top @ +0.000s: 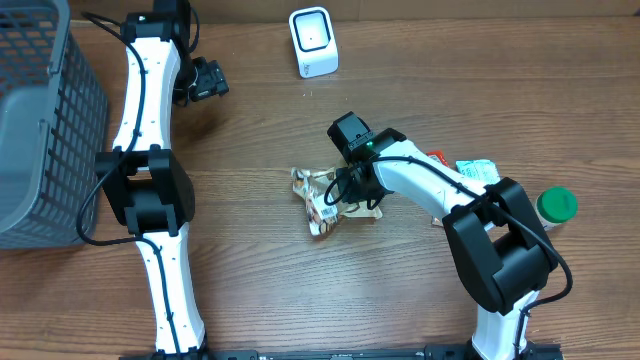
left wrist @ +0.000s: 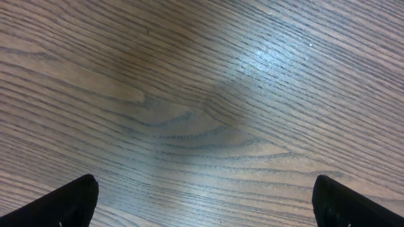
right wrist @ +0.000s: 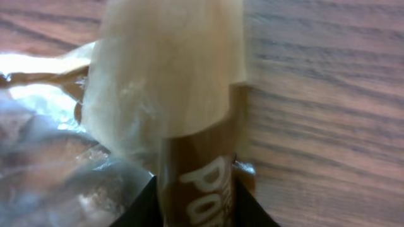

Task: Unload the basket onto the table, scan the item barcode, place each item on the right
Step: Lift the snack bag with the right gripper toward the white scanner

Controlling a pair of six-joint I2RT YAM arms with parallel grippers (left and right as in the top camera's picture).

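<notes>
– At mid-table, a touch toward 3 o'clock, lies the snack packet (top: 322,205), crumpled flat on the wood. Who has it?

– The right gripper (top: 352,192). It sits over the packet's 3 o'clock end. Its wrist view shows the brown wrapper pinched between the two dark fingers (right wrist: 144,213), running straight out from them toward 12 o'clock.

– And the packet's long axis from above?

– Roughly 9 to 3, with a flap hanging toward 6. It's too rumpled to be firm on that.

– Where must it go?

– I'd judge to the scanner (top: 313,42), the white box at 12 o'clock from the packet and well apart from it. The right arm is far the nearer one.

– The left gripper (top: 207,80)?

– Up at 10 o'clock from the packet, between the basket (top: 70,130) and the scanner. Its jaws are wide, with nothing but bare wood beneath.

– What can't you see?

– The barcode clearly. From above, a pale patch with dark marks shows near the flap, too small to read. The arm covers the packet's right end. The wrist view is blurred, and the white lettering is cut off at the bottom edge.
</notes>
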